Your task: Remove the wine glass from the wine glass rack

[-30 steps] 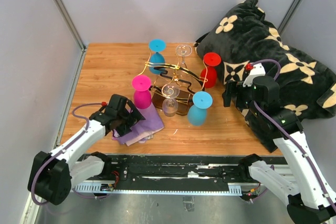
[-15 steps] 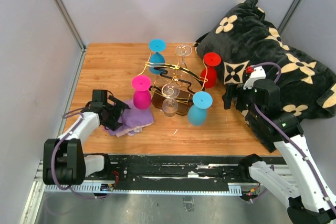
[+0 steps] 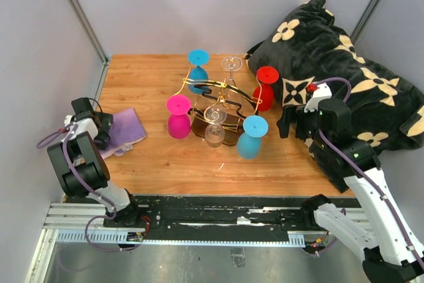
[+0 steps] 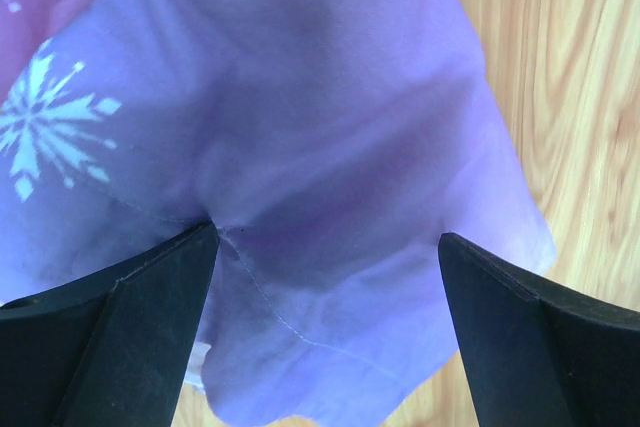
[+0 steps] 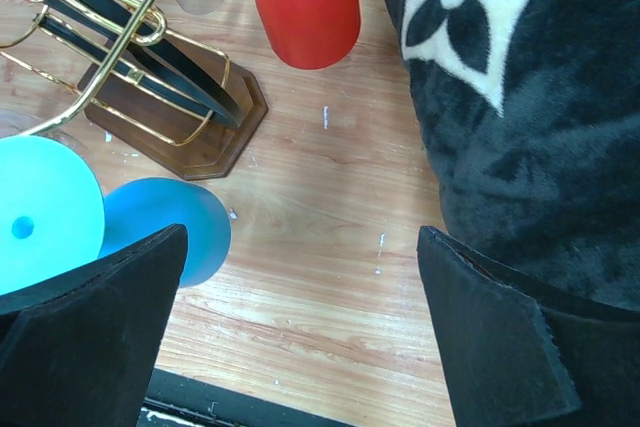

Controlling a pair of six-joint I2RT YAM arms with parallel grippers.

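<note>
The light blue wine glass (image 3: pixel 252 136) hung bowl-down on the rack (image 3: pixel 218 101) in the middle of the surface (image 3: pixel 146 77). Its foot seemed caught on a gold wire arm, so its long axis stood roughly upright. The right end effector (image 5: pixel 300 237), released and empty, waited beside it. The left end effector (image 4: pixel 327 242), also released, hovered over a purple cloth (image 3: pixel 126 127).

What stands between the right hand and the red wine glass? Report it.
Nothing visible. Only bare wooden tabletop separates the open right hand from the red upside-down wine glass at the gold wire rack's right end. The black flower-patterned blanket lies beside the hand, off that path.
</note>
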